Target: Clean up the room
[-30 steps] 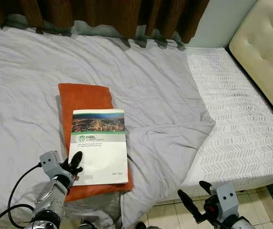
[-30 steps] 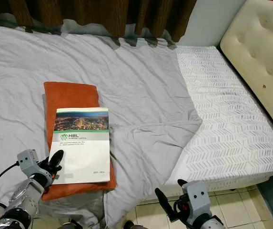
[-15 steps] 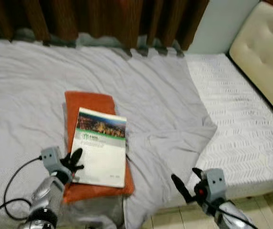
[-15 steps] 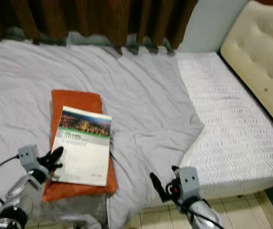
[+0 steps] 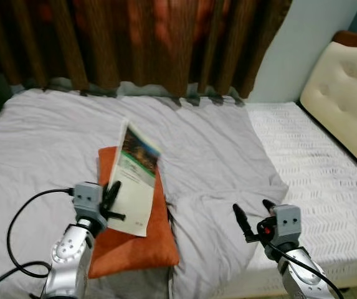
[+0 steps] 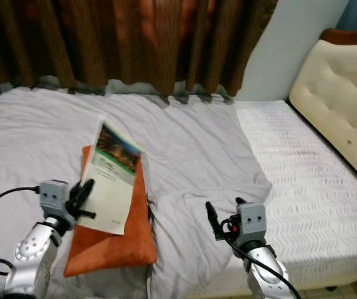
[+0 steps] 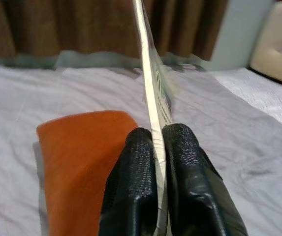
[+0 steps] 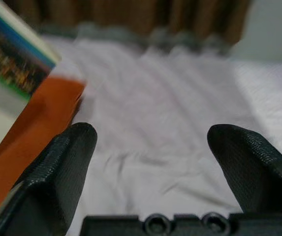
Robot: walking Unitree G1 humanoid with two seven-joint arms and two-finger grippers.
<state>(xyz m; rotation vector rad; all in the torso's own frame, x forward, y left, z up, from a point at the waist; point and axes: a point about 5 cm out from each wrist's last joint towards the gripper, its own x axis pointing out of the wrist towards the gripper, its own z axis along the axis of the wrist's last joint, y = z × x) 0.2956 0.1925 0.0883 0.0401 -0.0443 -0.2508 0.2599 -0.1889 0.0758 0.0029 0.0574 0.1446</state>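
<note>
A white booklet (image 5: 134, 180) with a city photo and green band on its cover is lifted and tilted above an orange pillow (image 5: 131, 249) on the grey-sheeted bed (image 5: 215, 143). My left gripper (image 5: 111, 200) is shut on the booklet's left edge; in the left wrist view its fingers (image 7: 140, 182) pinch the thin edge of the booklet (image 7: 153, 88), with the pillow (image 7: 77, 162) below. My right gripper (image 5: 253, 218) hovers open over the bed's front right, nothing between its fingers (image 8: 57, 177).
Brown curtains (image 5: 134, 43) hang behind the bed. A cream tufted headboard (image 5: 346, 93) stands at the right, beside the white patterned mattress cover (image 5: 321, 174). A black cable (image 5: 22, 218) trails from my left arm.
My left gripper has raised the booklet off the pillow so it stands tilted. The camera has lifted, showing more curtain. The right gripper has come up over the bed.
</note>
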